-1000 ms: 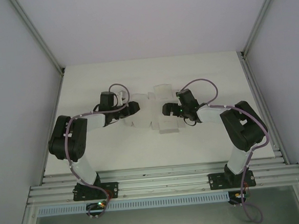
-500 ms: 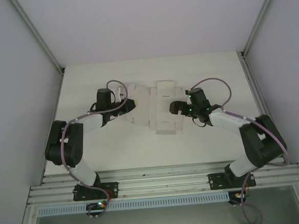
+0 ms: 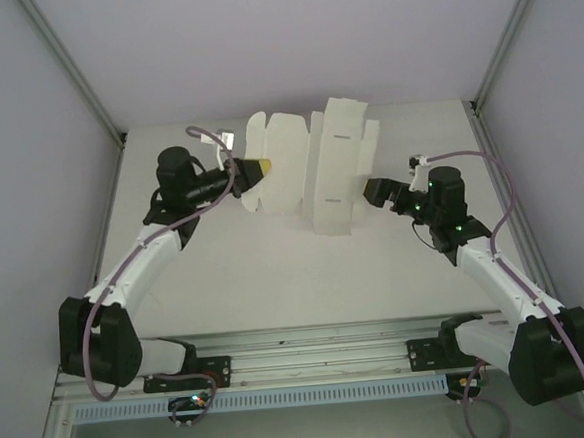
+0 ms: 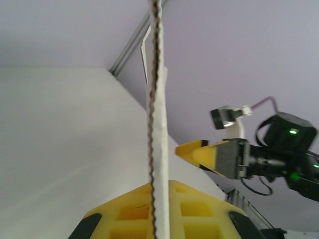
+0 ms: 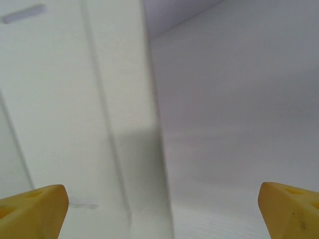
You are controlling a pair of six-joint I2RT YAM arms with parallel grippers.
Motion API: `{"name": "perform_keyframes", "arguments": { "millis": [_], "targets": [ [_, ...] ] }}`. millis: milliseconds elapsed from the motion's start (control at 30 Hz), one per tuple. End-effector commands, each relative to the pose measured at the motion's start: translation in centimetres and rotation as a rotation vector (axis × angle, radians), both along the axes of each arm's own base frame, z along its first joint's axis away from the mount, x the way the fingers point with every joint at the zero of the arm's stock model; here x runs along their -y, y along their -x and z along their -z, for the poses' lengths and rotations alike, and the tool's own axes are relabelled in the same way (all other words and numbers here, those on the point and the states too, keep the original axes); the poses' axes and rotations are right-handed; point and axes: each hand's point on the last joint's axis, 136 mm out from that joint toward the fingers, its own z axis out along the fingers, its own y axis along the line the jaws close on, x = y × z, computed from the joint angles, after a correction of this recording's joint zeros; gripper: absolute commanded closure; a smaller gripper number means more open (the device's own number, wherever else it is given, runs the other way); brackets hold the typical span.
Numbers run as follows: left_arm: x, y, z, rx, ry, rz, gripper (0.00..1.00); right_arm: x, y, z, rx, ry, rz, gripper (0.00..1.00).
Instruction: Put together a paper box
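Card blank under single-point hold. The paper box [image 3: 318, 167] is a flat die-cut sheet, not yet folded. It is held roughly flat above the table in the upper centre of the top view, with its flaps fanned toward the back wall. The left gripper [image 3: 256, 168] is clenched on the sheet's left-hand flap. In the left wrist view the card runs edge-on up the middle of the frame, pinched between the yellow fingers [image 4: 199, 214] at the bottom. The right gripper [image 3: 374, 190] sits just beside the sheet's lower right edge, jaws spread wide and grasping nothing. Its wrist view has one yellow tip in each bottom corner, with white card ahead of them.

How far the sheet's lowest corner hangs above the table [image 3: 277, 290] cannot be told from above.

Risks noted:
- Slip or pivot. The whole sheet hangs from one flap, so thin card may swing about that pinch or slide out of it and drop flat.
- Unwanted crease. The unsupported panels may sag and bend away from the scored lines, or the held flap may fold at its root.
- Missed catch. If the right jaws close while the card is off their centre line, one tip is likely to push the panel aside or crumple it.
- Tearing. Once both arms hold the sheet, any opposed pull or twist would load the narrow tabs first.
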Motion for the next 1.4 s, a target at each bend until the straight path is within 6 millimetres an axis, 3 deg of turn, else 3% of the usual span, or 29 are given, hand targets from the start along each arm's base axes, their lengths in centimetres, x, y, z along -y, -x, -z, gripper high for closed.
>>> {"name": "perform_keyframes", "arguments": {
  "millis": [0,167,333,400,600,733,800,833,900,933,1067,1167,1267,1367],
  "targets": [
    [0.4,2.7,-3.7,0.085,0.049,0.081,1.0,-1.4,0.6,-2.9,0.091,-0.108,-0.124,0.07],
    [0.3,4.1,-5.1,0.122,0.06,0.092,1.0,-2.6,1.0,-5.1,0.171,-0.167,-0.218,0.21],
    [0.2,4.7,-5.7,0.134,0.065,0.087,1.0,-3.2,0.9,-5.8,0.176,-0.201,-0.261,0.41],
    [0.0,4.5,-5.5,0.131,0.046,0.06,1.0,-3.1,0.9,-6.0,0.177,-0.207,-0.256,0.53],
    [-0.6,4.0,-5.0,0.14,0.012,-0.006,1.0,-2.9,1.6,-5.8,0.165,-0.183,-0.243,0.74],
    [-0.7,3.9,-4.7,0.14,0.009,-0.017,1.0,-3.0,1.8,-5.7,0.163,-0.172,-0.259,0.98],
    [-0.8,3.7,-4.1,0.127,-0.01,-0.032,1.0,-3.0,1.7,-5.5,0.166,-0.158,-0.26,1.0],
    [-1.0,3.4,-3.5,0.112,-0.029,-0.058,0.87,-3.0,1.7,-5.3,0.163,-0.144,-0.262,1.0],
    [-2.1,2.5,-1.4,0.076,-0.104,-0.149,0.06,-2.9,1.7,-4.5,0.134,-0.109,-0.261,1.0],
    [-3.0,1.9,0.0,0.056,-0.154,-0.217,0.0,-3.0,1.7,-3.8,0.115,-0.088,-0.265,1.0],
    [-8.8,0.4,6.5,-0.064,-0.406,-0.545,0.0,-3.5,2.0,-0.4,0.008,0.011,-0.293,1.0],
    [-12.9,0.9,10.3,-0.151,-0.578,-0.709,0.0,-3.7,2.1,2.7,-0.08,0.123,-0.305,1.0],
    [-14.8,1.7,12.0,-0.203,-0.64,-0.762,0.0,-3.9,1.8,4.8,-0.137,0.301,-0.331,1.0],
    [-14.9,2.0,12.3,-0.217,-0.608,-0.753,0.0,-3.4,0.5,6.0,-0.147,0.541,-0.325,1.0]
  ]
}}
